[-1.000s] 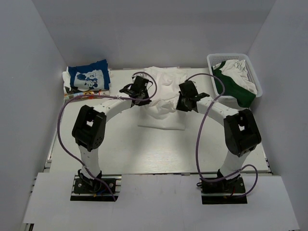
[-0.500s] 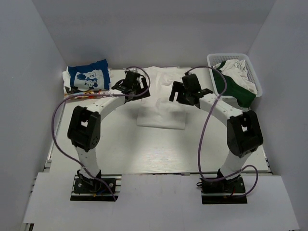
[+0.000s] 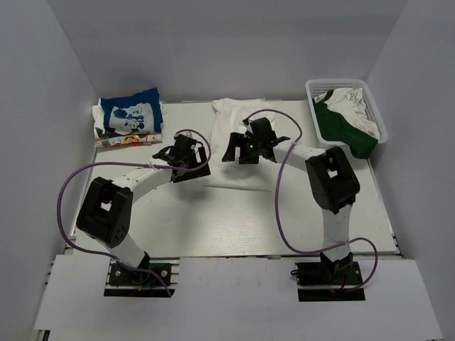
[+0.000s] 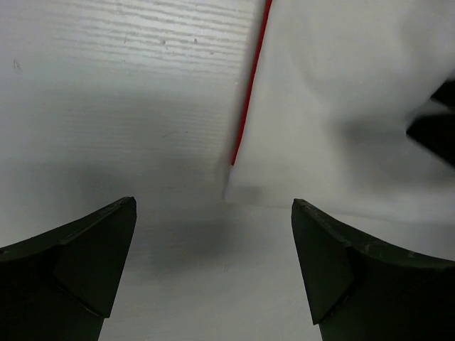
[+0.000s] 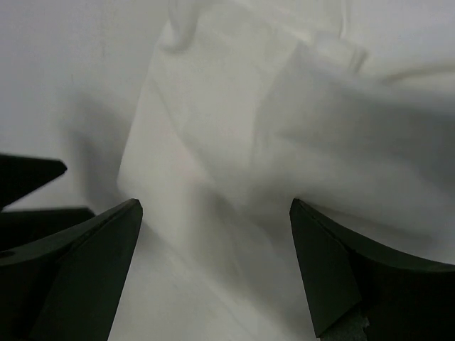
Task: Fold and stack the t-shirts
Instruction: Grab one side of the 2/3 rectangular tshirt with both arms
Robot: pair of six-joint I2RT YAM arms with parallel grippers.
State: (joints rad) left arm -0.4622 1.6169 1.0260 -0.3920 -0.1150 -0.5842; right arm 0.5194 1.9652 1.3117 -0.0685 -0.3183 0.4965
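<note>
At the far-left corner of the table [image 3: 213,227], the blue t-shirt [image 3: 130,114] lies folded flat on a small pile, print up. Probably this is the stack the finished shirts go onto.

- Left gripper [image 3: 185,153]: jaws spread wide, nothing between them. Its wrist view shows it hanging low over bare tabletop, just off the near-left corner of the white t-shirt [image 4: 341,92].
- A thin red edge [image 4: 249,92] runs along that side of the cloth. I take it for the logo panel turned under, though that can't be confirmed.
- White t-shirt, mid-table toward the back [image 3: 229,117]: lies as a narrow upright rectangle with the sides brought in, so it looks part-folded and not yet ready to stack.
- Right gripper [image 3: 245,148]: fingers parted, empty, poised over the shirt's middle layers [image 5: 284,106]. With both arms on the left half of the cloth, they seem set for a fresh two-point grasp.
- Basket [image 3: 345,85] at the far right: holds a green cloth [image 3: 341,128] and a white cloth [image 3: 353,103], bundled loosely and well apart from the work.
</note>
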